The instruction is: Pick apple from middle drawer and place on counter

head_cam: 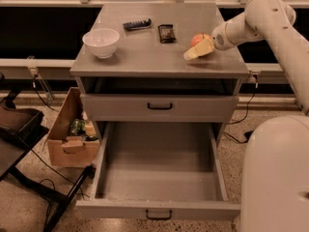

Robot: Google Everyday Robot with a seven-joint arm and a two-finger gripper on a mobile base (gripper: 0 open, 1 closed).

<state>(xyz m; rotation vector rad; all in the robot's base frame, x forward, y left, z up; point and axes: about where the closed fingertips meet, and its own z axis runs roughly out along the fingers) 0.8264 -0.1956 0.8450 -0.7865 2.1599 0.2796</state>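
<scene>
The apple (199, 37), small and red-orange, is at the right side of the counter (145, 52), down at its surface. My gripper (194, 47) reaches in from the right on the white arm and is wide open at the apple. Its pale near finger (195, 53) lies along the apple's front side and the far finger is hidden behind the fruit. The middle drawer (159, 178) is pulled wide open below, and its grey floor is bare.
On the counter stand a white bowl (101, 41) at the left, a dark remote-like bar (137, 24) and a dark packet (167, 33). A shallower drawer front (159, 106) is shut. A cardboard box (72, 134) and cables are on the floor at the left. The robot's white body (277, 178) is at the right.
</scene>
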